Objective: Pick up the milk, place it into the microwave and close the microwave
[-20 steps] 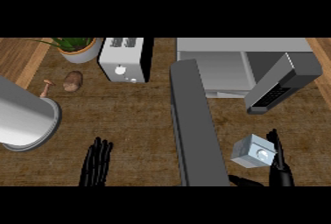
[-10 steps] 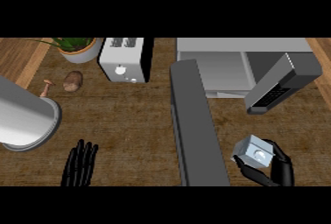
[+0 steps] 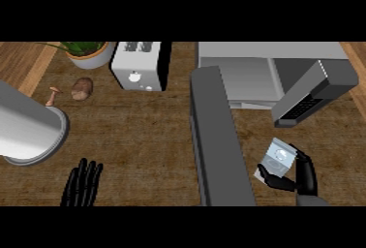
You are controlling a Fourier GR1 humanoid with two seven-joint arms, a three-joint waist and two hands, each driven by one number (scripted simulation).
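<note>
Since the earlier frame, the small pale grey milk carton (image 3: 278,155) has been raised off the wooden counter (image 3: 136,126) and tilted, and the left hand (image 3: 82,182) has been drawn lower toward the counter's near edge. The carton is now held by the right hand (image 3: 298,175) near the counter's near right corner, with the thumb curled under its lower end and the fingers wrapped behind it. It is seen just to the right of the grey microwave's (image 3: 250,75) open door (image 3: 314,94), which swings out toward the near edge. The left hand is shown with fingers straight and slightly spread, holding nothing. The long dark grey door (image 3: 218,140) runs between the two hands. Along the far edge, a white toaster (image 3: 139,68) and a potted plant (image 3: 89,53) are seen; a large silver pot (image 3: 28,131) lies at the left edge.
</note>
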